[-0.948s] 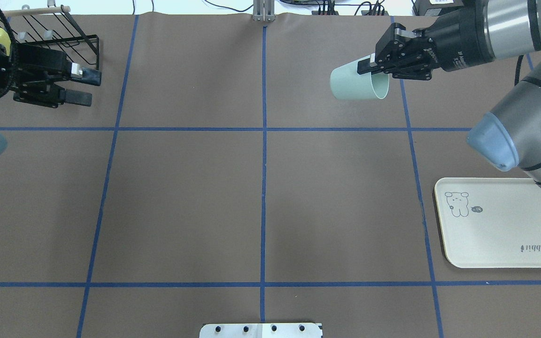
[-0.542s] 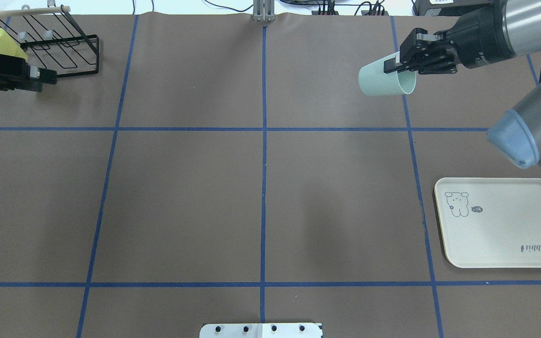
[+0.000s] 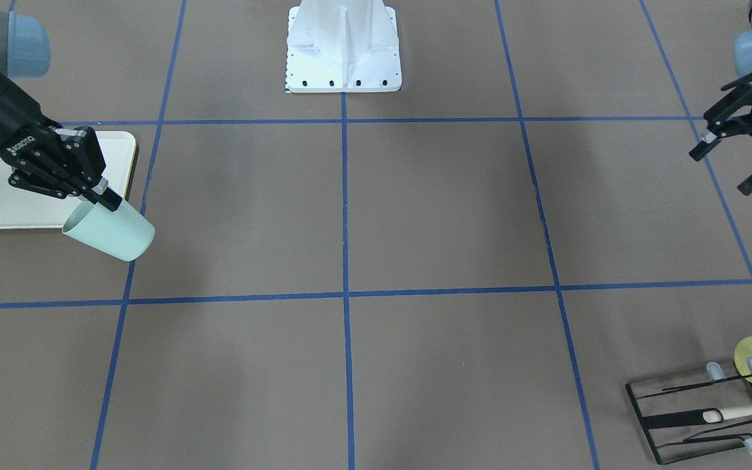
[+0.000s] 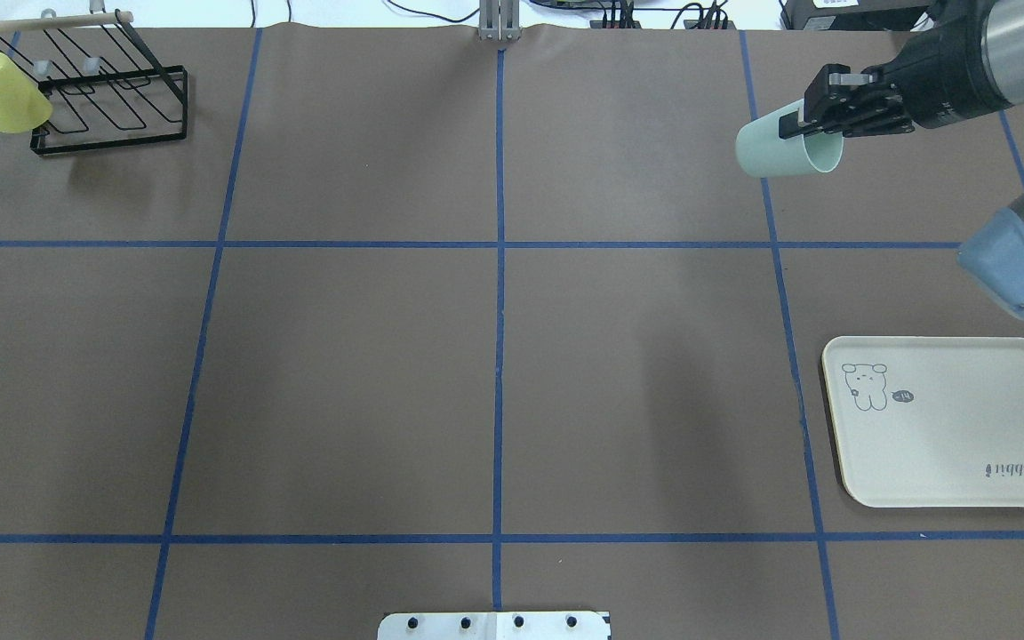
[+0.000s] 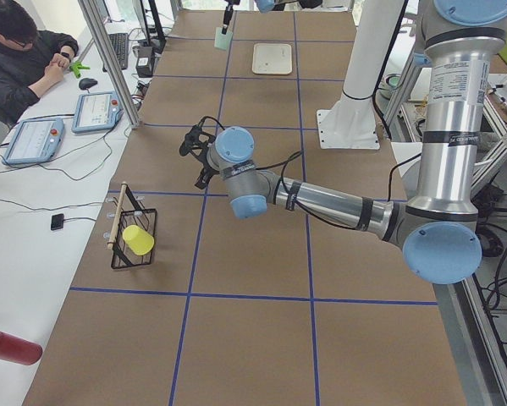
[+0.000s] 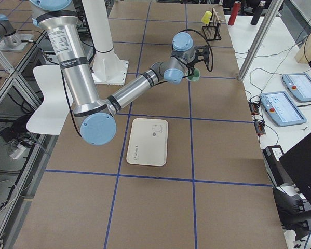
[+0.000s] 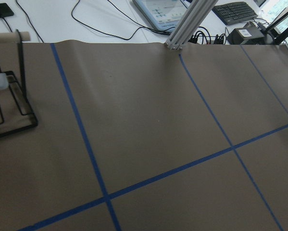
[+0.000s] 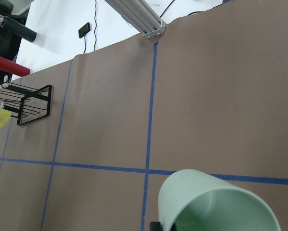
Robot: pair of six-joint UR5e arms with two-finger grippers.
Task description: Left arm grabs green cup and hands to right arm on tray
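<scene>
Tray (image 4: 956, 444) nearest on the right side, beyond it and well apart right gripper (image 4: 798, 130) clamped on rim of tilted green cup (image 4: 774, 153) held off the table, left gripper (image 3: 719, 173) spread wide at far-left edge.

Green cup (image 8: 207, 198) close, black rack (image 8: 34, 107) beyond
</scene>
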